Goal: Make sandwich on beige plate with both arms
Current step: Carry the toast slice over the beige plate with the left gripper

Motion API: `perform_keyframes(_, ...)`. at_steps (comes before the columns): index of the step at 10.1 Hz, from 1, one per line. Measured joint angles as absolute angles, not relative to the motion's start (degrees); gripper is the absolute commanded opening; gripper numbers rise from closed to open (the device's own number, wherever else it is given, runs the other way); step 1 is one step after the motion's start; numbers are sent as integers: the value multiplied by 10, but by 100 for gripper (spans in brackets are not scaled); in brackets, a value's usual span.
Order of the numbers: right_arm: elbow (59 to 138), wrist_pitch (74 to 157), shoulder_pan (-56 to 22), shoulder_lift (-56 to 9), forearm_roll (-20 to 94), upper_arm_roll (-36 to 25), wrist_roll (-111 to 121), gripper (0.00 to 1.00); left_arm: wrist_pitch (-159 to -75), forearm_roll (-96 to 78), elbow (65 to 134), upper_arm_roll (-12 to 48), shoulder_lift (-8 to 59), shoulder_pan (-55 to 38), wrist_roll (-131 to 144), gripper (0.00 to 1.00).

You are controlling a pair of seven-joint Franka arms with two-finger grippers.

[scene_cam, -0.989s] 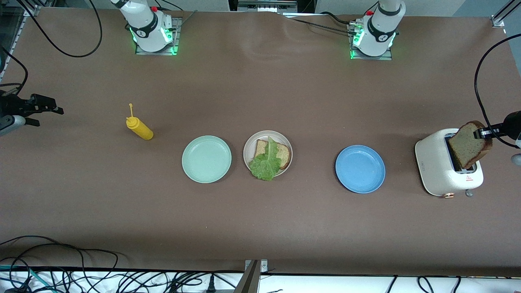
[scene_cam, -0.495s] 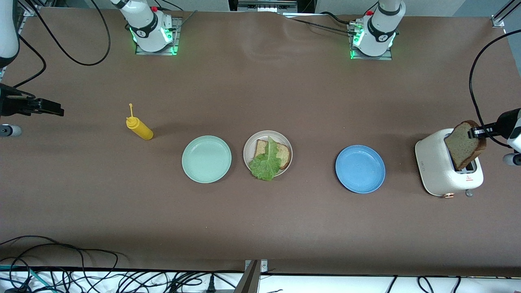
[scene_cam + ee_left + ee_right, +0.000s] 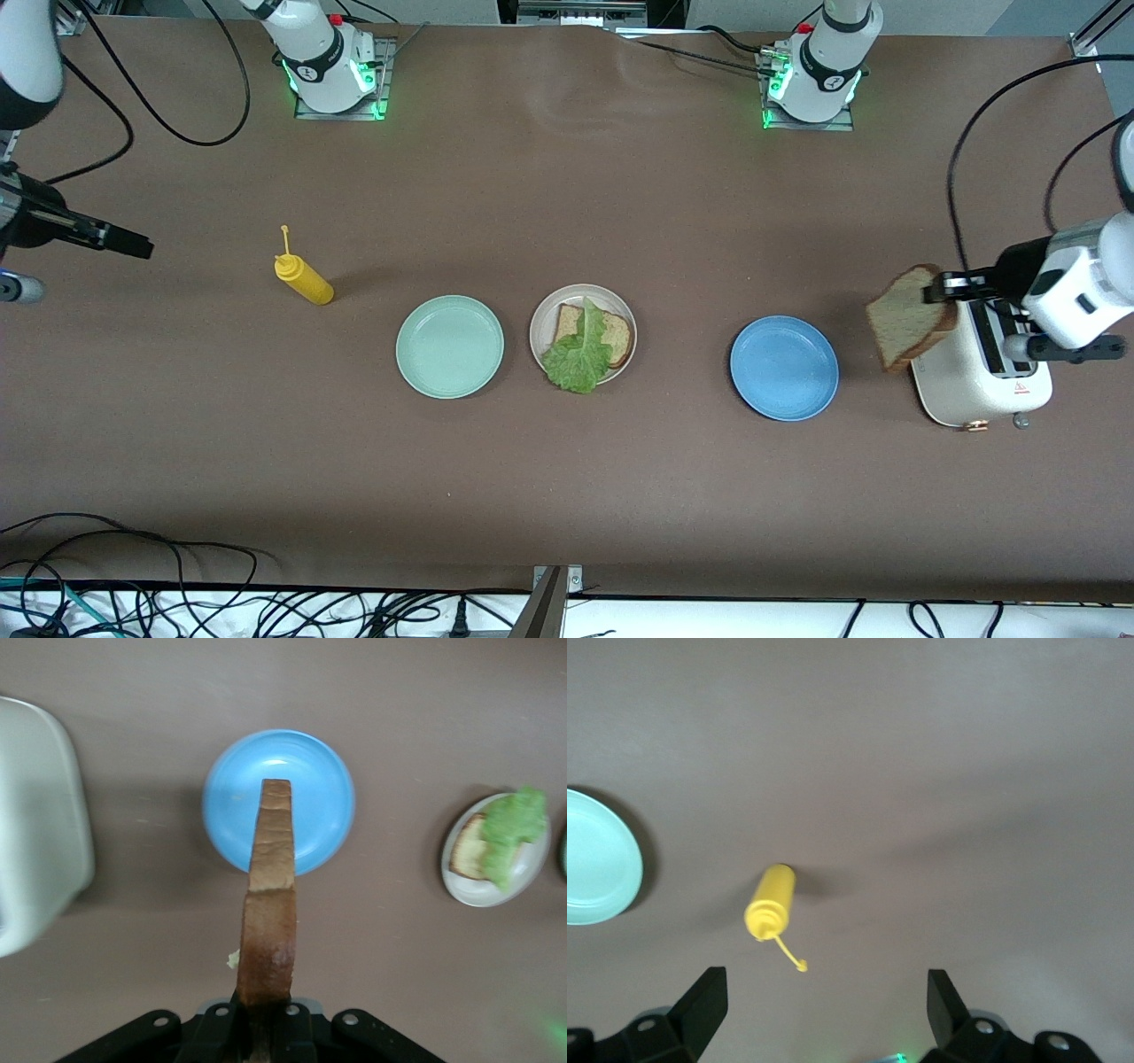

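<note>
The beige plate [image 3: 583, 330] sits mid-table and holds one bread slice [image 3: 616, 339] with a green lettuce leaf [image 3: 578, 357] on top; it also shows in the left wrist view [image 3: 478, 893]. My left gripper [image 3: 944, 285] is shut on a second brown bread slice [image 3: 904, 316], held edge-up in the air between the toaster [image 3: 961, 377] and the blue plate [image 3: 784, 368]. In the left wrist view the slice [image 3: 269, 904] stands over the blue plate [image 3: 319, 797]. My right gripper [image 3: 124, 239] is open and empty, up over the table's right-arm end.
A mint green plate [image 3: 449, 346] lies beside the beige plate, toward the right arm's end. A yellow squeeze bottle [image 3: 305, 278] stands upright farther toward that end, also in the right wrist view [image 3: 769, 901]. Cables run along the near table edge.
My left gripper lifted the bread slice out of the toaster and carried it toward the blue plate. My right gripper rose higher above the table.
</note>
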State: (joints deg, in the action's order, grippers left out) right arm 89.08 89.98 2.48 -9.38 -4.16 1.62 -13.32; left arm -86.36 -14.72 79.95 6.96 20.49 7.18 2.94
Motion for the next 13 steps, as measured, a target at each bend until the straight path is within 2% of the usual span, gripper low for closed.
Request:
perform_keyframes(2,901,935,17,-95,-38,25,-160,100,-889,-257,820,69,234,71,29,0)
perform_keyframes(7,901,931,21,-91,-24,-8,-159,100,-929,-520,862,70,291,-3,56,0)
perform_keyframes(10,901,916,20,-85,-24,-8,-159,100,-1013,-649,883,72,333,-82,57,0)
perform_keyframes(13,901,915,20,-84,-24,-7,-159,100,-1106,-667,883,73,370,-146,55,0)
